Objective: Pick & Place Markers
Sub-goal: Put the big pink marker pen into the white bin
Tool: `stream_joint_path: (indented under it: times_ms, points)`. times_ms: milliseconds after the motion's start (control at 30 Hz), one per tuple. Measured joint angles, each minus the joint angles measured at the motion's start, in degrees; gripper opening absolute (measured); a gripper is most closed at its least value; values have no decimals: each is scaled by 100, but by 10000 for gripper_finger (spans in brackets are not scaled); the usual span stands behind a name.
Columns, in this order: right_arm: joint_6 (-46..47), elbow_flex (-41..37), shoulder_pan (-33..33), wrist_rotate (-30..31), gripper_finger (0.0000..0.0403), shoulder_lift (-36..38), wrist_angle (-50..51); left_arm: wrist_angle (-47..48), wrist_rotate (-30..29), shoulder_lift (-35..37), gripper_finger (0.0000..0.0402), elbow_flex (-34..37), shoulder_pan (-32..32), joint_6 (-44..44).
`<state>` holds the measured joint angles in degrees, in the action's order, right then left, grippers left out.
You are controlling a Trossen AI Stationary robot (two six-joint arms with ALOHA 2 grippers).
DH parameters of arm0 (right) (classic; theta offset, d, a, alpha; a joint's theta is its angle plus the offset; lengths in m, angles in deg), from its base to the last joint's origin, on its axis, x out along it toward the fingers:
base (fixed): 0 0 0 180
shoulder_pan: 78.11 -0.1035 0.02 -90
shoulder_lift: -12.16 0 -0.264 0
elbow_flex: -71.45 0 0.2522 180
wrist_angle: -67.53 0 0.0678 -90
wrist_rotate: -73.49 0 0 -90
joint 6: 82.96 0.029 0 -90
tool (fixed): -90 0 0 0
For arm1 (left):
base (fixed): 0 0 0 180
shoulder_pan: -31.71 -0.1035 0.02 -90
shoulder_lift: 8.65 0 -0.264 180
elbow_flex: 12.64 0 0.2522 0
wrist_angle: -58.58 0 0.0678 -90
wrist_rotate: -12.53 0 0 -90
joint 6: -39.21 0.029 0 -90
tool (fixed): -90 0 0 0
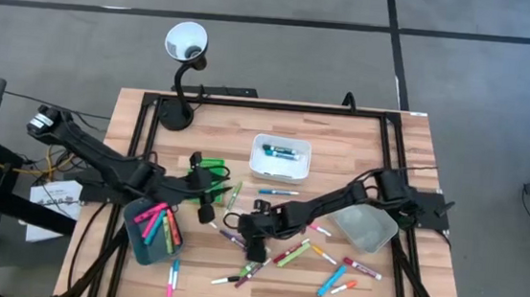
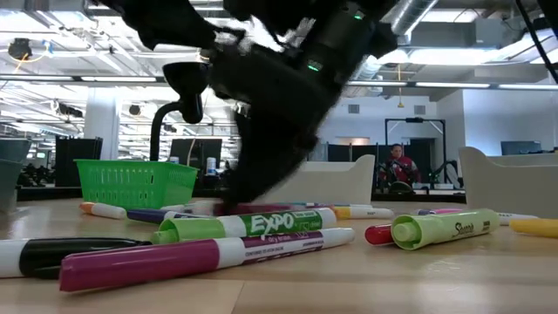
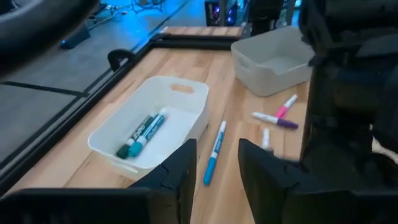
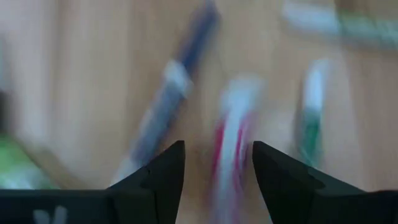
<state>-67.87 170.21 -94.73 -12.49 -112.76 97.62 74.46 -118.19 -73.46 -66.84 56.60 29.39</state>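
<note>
Markers [image 1: 286, 254] lie scattered across the lower middle of the high view, loose on the tabletop [image 1: 342, 146], with a pink-and-green batch already sorted into the teal tray [image 1: 134, 233] at lower left and two teal ones in the white tray [image 1: 280, 159] at centre. The right claw [image 4: 217, 163] hangs just over the pile, its fingers parted with nothing between them, straddling a blurred red-and-white marker [image 4: 231, 140] beneath, seemingly lined up for a pick. The left claw [image 3: 216, 168] sits between the green tray [image 1: 213, 175] and the teal tray, fingers apart at a middling gap and empty; its wrist view looks across a blue marker [image 3: 214, 153] toward the white tray.

Room is tight: both arms meet near the centre of the frame, and neighbouring markers lie close beside the targeted one, so a descent could nudge them. The clear grey tray [image 1: 364, 226] at right and the tabletop's upper strip offer free space.
</note>
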Motion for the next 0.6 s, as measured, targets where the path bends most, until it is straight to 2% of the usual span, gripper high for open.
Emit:
stream_joint_path:
  times_ms: [300,600]
  points:
    - [-630,-3,20,26,157,-86,187,-73,39,65,104,13,45,52]
    - [-910,112,86,-243,61,-53,419,-121,43,72,104,13,45,56]
